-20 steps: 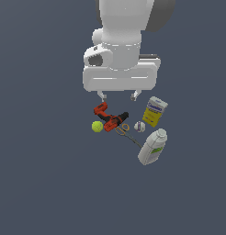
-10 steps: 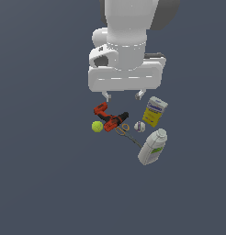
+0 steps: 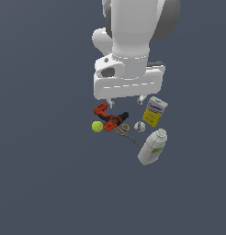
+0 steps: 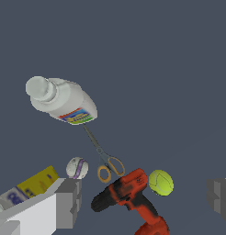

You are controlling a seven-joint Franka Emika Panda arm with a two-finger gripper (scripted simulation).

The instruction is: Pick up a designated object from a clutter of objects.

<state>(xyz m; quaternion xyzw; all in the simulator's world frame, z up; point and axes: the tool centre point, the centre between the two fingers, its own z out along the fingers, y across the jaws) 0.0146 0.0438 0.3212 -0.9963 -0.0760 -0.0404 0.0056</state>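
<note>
The small white ball (image 3: 139, 126) with faint dark marks lies between the yellow box (image 3: 154, 111) and the scissors (image 3: 126, 132). It also shows in the wrist view (image 4: 77, 167), close to one finger (image 4: 69, 202). My gripper (image 3: 127, 102) is open and empty. It hovers above the red-and-black drill (image 3: 110, 119), a little to the exterior view's left of the white ball. In the wrist view the gripper (image 4: 144, 199) spans the drill (image 4: 131, 195) and the yellow-green ball (image 4: 161, 182). The arm hides part of the ground behind the clutter.
The yellow-green ball (image 3: 97, 126) lies at the exterior view's left of the drill. The white green-labelled bottle (image 3: 152, 147) stands upright nearest the camera, and it shows in the wrist view (image 4: 64, 101). The scissors (image 4: 105, 160) and the yellow box (image 4: 32, 186) flank the white ball.
The arm has moved a little toward the exterior view's right and slightly lower. The fingers stay open. The objects have not moved.
</note>
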